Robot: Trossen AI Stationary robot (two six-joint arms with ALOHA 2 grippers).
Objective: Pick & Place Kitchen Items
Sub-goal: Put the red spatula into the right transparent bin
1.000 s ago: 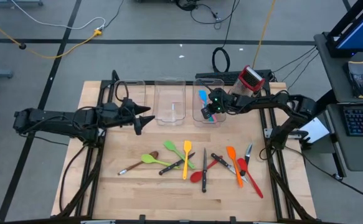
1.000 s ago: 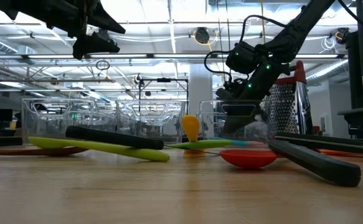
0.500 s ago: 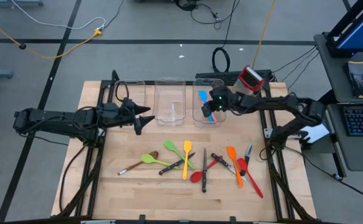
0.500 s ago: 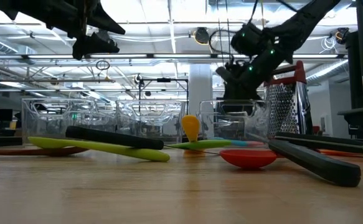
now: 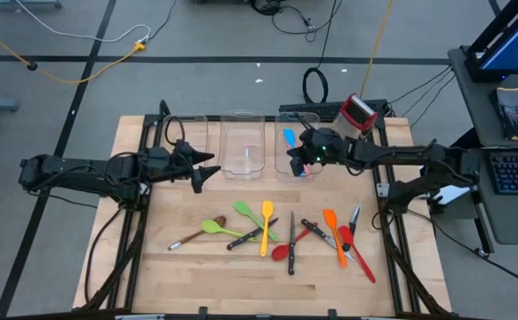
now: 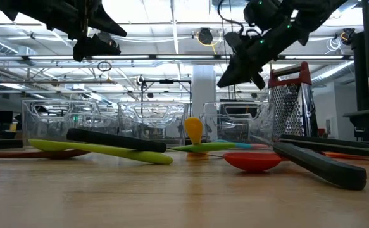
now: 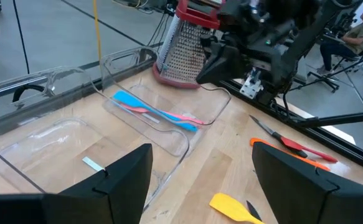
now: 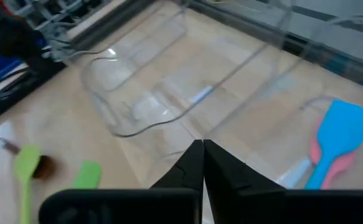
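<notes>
A blue spatula (image 5: 290, 142) and a pink spatula (image 8: 330, 168) lie on the floor of the right clear bin (image 5: 281, 164); both also show in the left wrist view (image 7: 150, 109). Green (image 5: 245, 213), yellow (image 5: 266, 218), orange (image 5: 334, 231) and red (image 5: 356, 253) utensils and black-handled knives (image 5: 291, 240) lie on the table's near half. My right gripper (image 8: 203, 149) is shut and empty, above the right bin (image 5: 297, 160), its fingers slanting down. My left gripper (image 7: 206, 180) is open and empty, hovering near the left bin (image 5: 203, 169).
Three clear bins stand in a row at the far side: left (image 5: 185, 133), middle (image 5: 243, 142) and right. A red-and-steel box grater (image 5: 358, 113) stands to the right of the right bin, by its far corner. Bare wood lies between the bins and the utensils.
My right gripper has risen from low over the right bin to well above its rim, staying over the bin, and has tipped so that its fingers slant down. The blue and pink spatulas stay in the bin.
</notes>
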